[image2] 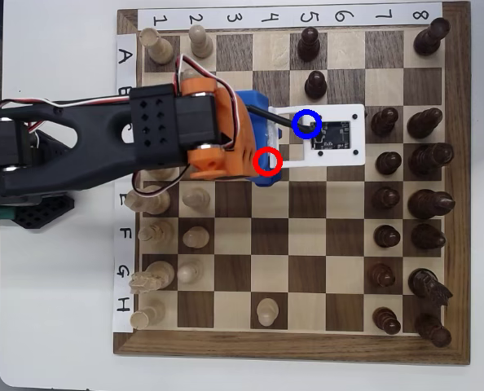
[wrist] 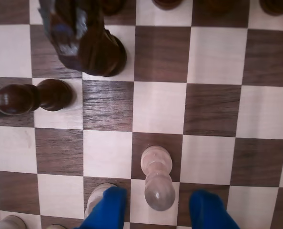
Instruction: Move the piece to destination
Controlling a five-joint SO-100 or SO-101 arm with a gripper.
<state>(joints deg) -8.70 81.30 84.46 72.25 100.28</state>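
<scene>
Chessboard [image2: 226, 342] on white table [image2: 55, 326]. Gripper [wrist: 156, 210] spread open, straddling the pale pawn [wrist: 156, 179], not clamped; blue-ringed square [image2: 308, 124] hidden under camera mount.

Bare squares lie ahead of the pawn [wrist: 157, 177] — dark pieces [wrist: 91, 43] crowd the wrist view's upper left.

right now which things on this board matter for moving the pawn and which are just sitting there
In the job: pale pawn; open gripper straddling it; empty dark square, ringed blue in the overhead view.
Just sitting there: two dark pawns; dark knight; other pale pieces; dark pieces along the far side.
</scene>
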